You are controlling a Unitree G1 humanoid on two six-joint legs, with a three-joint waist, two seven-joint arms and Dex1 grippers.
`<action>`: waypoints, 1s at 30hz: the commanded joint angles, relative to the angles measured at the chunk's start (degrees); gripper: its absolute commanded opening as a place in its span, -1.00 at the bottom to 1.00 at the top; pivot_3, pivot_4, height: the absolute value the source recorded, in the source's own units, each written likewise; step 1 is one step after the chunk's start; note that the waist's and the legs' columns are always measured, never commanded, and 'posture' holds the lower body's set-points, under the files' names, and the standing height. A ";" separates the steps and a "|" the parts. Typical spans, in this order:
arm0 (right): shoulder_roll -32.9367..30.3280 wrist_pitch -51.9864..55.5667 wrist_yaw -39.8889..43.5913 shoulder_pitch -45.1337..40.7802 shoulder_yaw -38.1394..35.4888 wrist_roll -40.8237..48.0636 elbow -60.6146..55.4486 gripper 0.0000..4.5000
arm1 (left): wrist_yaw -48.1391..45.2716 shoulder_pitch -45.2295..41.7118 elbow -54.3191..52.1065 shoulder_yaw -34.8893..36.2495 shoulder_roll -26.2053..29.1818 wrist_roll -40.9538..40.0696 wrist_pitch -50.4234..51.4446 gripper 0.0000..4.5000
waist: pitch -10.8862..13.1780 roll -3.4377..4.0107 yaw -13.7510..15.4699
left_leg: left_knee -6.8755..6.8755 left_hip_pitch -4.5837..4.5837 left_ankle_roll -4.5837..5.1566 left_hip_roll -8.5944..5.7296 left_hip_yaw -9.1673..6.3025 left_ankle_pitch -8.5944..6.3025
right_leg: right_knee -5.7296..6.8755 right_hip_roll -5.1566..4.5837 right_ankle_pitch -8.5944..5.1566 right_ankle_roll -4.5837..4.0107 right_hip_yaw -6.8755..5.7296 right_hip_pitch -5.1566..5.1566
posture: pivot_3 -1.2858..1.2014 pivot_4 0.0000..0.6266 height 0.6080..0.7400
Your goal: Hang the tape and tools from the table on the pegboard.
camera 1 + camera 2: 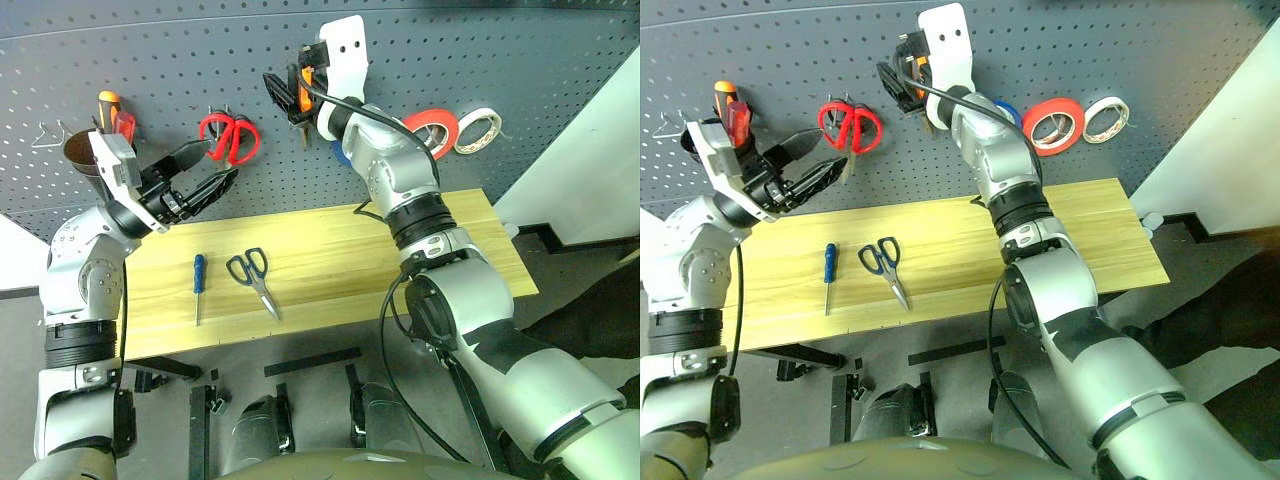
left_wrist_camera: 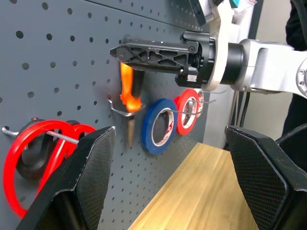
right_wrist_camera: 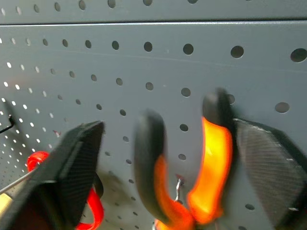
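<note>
Pegboard carries three tape rolls, blue tape among them, plus pliers on a hook. One table holds one scissors and one screwdriver. Both grippers, left and right, spread open; the right has the pliers between its fingers.

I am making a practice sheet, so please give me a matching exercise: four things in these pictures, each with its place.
Things:
1. pliers
2. blue tape
3. dark-blue scissors
4. blue screwdriver

Places:
a. flat on the table, nearest the left arm
b. on a pegboard hook, between the right gripper fingers
c. flat on the table, beside the screwdriver
d. on a hook, next to the red tape

Pairs: 1-b, 2-d, 3-c, 4-a
</note>
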 commanded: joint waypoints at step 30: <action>-37.20 17.88 57.27 22.99 16.18 9.53 -29.00 0.99 | 50.22 8.58 -21.38 -13.80 -13.99 5.35 45.92 0.71 | -0.31 0.04 6.15 | 0.19 0.22 0.03 -0.10 -0.21 -0.02 | -0.12 0.03 0.00 0.00 0.07 0.46 | 0.07 -0.47 1.00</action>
